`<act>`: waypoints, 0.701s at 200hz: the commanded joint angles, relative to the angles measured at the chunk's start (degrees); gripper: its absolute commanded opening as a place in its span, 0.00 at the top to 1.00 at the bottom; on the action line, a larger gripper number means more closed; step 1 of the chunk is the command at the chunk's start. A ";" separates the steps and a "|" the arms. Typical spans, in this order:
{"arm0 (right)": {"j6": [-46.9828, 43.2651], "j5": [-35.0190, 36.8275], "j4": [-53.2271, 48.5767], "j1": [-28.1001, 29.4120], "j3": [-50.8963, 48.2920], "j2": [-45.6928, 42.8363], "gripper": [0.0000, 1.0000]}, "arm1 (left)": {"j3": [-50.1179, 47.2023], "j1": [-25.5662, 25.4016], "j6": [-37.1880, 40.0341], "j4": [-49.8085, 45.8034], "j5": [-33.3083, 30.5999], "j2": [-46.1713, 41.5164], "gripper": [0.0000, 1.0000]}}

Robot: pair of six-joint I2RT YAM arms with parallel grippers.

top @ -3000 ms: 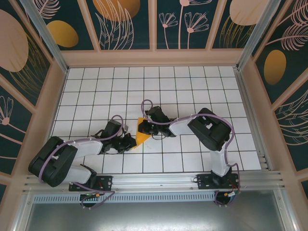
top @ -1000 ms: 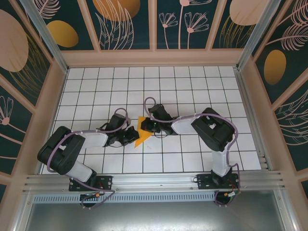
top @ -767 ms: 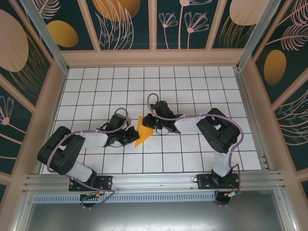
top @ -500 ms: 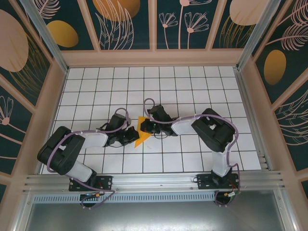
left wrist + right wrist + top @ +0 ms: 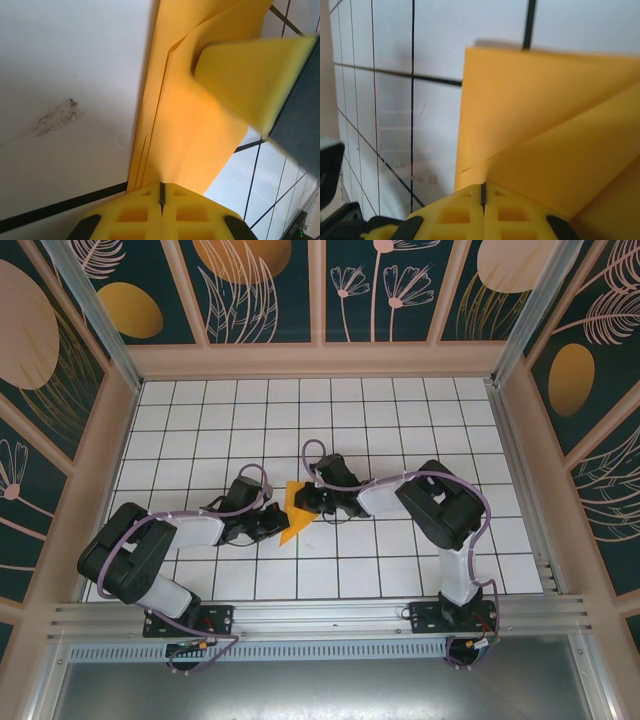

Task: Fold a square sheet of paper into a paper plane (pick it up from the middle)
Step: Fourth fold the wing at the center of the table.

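White grid table (image 5: 400, 420), walled by leaf-pattern panels (image 5: 250, 280). Left arm (image 5: 150, 550) reaching in low from the near left, right arm (image 5: 440, 515) bent in from the near right, wrists meeting just left of centre.

Flat on the table between the wrists: paper sheet (image 5: 297, 518), orange-yellow, part folded to a slim wedge. Long axis roughly near to far, slightly slanted. Sharp tip toward the near left, broad end far. Layered flaps and creases plain in both wrist views.

Left gripper (image 5: 272, 524) against the sheet's left long edge. Right gripper (image 5: 306, 502) on the broad far end. Both touching, so neither nearer. Paper lying straight ahead of each pair of fingers.

Fingers of each gripper pressed together, a thin seam between (image 5: 161, 192) (image 5: 483, 192), tips at the paper. Cannot tell whether a layer is caught in either seam. Probably pressing a crease, not lifting.

Against three seconds back: left arm swung farther in, away from the near-left corner, and the paper narrower. Against one second back: almost no change.
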 commanded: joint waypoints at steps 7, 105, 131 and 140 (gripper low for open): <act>-3.39 6.59 -3.80 -7.37 1.25 3.71 0.99 | -3.83 0.12 1.76 -12.00 -7.06 2.58 1.00; -7.64 3.04 -7.12 -12.71 5.03 -3.95 0.97 | -3.91 0.05 2.33 -11.63 -6.71 2.16 1.00; -6.89 1.38 -5.96 -7.93 3.55 -7.19 0.97 | -3.73 0.07 2.69 -11.31 -6.14 2.24 1.00; -6.36 1.38 -5.39 -5.60 2.79 -7.28 0.97 | -3.74 0.07 2.90 -11.22 -6.00 2.08 1.00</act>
